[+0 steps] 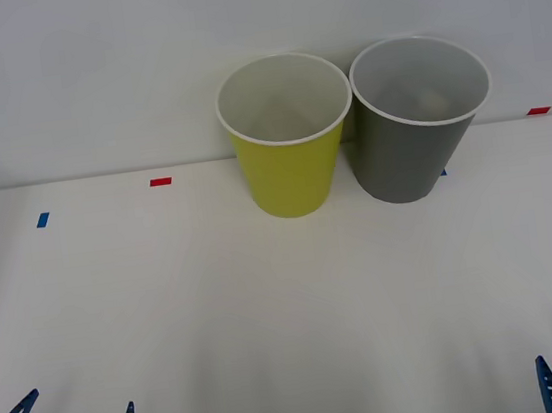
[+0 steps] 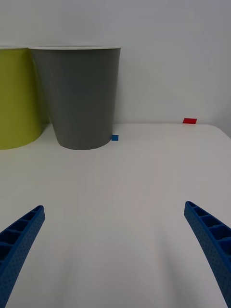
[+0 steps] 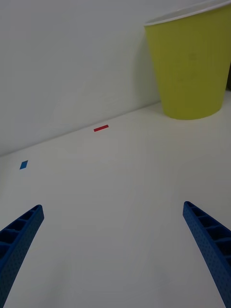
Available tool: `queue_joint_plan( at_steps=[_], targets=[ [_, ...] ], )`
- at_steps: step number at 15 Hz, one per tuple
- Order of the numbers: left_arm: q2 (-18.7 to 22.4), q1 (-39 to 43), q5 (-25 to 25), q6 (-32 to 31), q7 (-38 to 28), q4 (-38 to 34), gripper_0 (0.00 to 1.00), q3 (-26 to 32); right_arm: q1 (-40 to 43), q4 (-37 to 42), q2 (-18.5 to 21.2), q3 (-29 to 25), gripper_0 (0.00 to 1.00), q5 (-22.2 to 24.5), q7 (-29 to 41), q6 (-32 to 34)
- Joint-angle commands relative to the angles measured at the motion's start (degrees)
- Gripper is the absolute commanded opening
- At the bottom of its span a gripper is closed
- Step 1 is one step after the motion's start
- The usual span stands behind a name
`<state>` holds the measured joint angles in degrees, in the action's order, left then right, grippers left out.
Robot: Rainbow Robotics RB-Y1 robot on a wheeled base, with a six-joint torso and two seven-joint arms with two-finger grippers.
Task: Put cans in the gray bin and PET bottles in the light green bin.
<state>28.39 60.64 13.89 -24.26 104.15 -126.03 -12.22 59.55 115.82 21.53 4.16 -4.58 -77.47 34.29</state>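
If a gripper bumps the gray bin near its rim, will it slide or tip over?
The gray bin probably tips: it tapers to a base narrower than its rim. It looks like empty plastic, so likely light. The light green bin close beside it might catch it.

Light green bin: yellow-green, tapered, round, white rim, whitish inside; stood upright at the far side of the desk, against the wall.
Gray bin: dark gray, tapered, pale rim; stood upright just beside the light green bin, on its right, rims nearly touching.

A smooth white counter with small red and blue tape marks meets a plain pale gray wall.
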Motion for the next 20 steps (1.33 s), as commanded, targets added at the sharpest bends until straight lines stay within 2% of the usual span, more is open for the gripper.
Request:
queue_joint_plan(
  at_steps=[1, 20],
  targets=[
    [0.0, 0.0, 0.0, 0.0, 0.0, 0.0, 1.0, 0.0, 0.5, 0.3, 0.4, 0.0, 1.0, 0.0, 0.2, -0.1],
    [0.0, 0.0, 0.0, 0.0, 0.0, 0.0, 1.0, 0.0, 0.7, 0.3, 0.3, 0.2, 1.0, -0.1, 0.2, -0.1]
  ],
)
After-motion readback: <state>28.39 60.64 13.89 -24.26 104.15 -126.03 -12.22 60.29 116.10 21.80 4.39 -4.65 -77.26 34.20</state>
